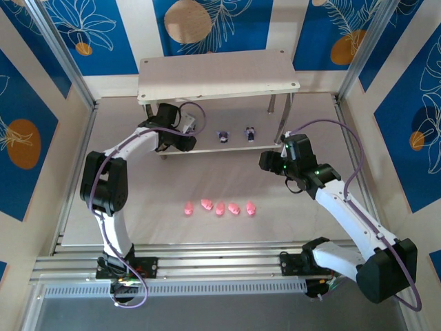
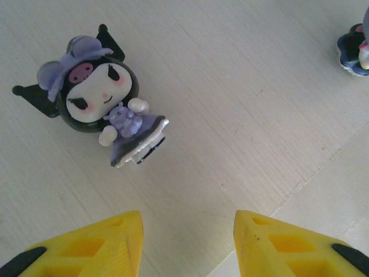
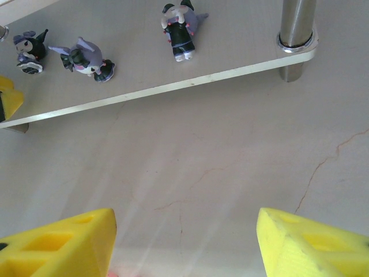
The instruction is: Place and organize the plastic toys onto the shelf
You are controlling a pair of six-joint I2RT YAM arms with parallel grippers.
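Note:
The shelf [image 1: 217, 76] stands at the back of the table, and its lower board [image 3: 230, 63] carries three dark purple-black toys. One of them [image 2: 98, 98] lies on its back just ahead of my left gripper [image 2: 188, 242], which is open and empty over the board's left end [image 1: 185, 143]. The other two [image 1: 223, 136] [image 1: 251, 132] stand further right. Five pink toys [image 1: 220, 207] sit in a row on the table in front of the shelf. My right gripper [image 3: 184, 242] hangs open and empty above the table near the shelf's right front leg [image 3: 296, 29].
A silver frame and patterned blue walls enclose the table. The shelf's top board [image 1: 262, 65] overhangs the lower one. Free table surface [image 1: 227, 176] lies between the shelf and the pink row.

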